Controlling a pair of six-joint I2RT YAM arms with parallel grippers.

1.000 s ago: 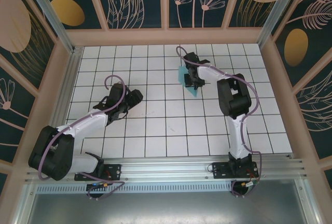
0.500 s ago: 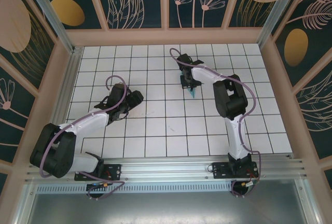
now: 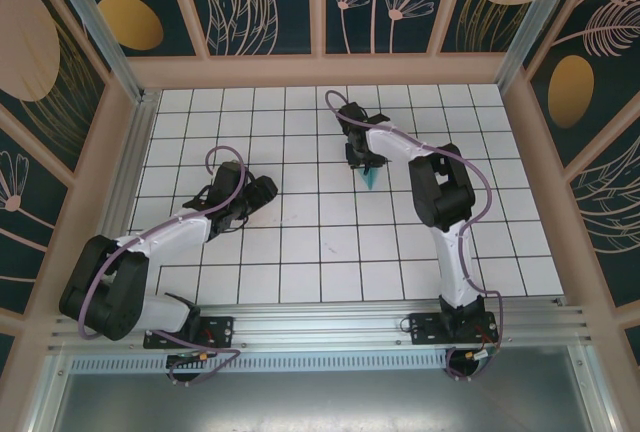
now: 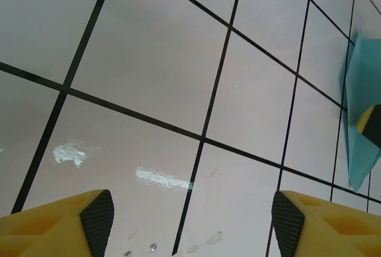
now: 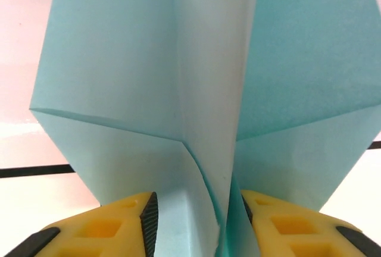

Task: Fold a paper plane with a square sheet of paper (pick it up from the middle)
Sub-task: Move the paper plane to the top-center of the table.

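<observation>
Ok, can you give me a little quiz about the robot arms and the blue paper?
1. What colour is the paper plane? A) red B) light teal-blue C) yellow
2. Fill the gap: the right claw has the paper plane's middle ____ between its fingers.
3. True or false: the left claw is open with nothing between its fingers.
Key: 1 B. 2 crease. 3 true.
</observation>
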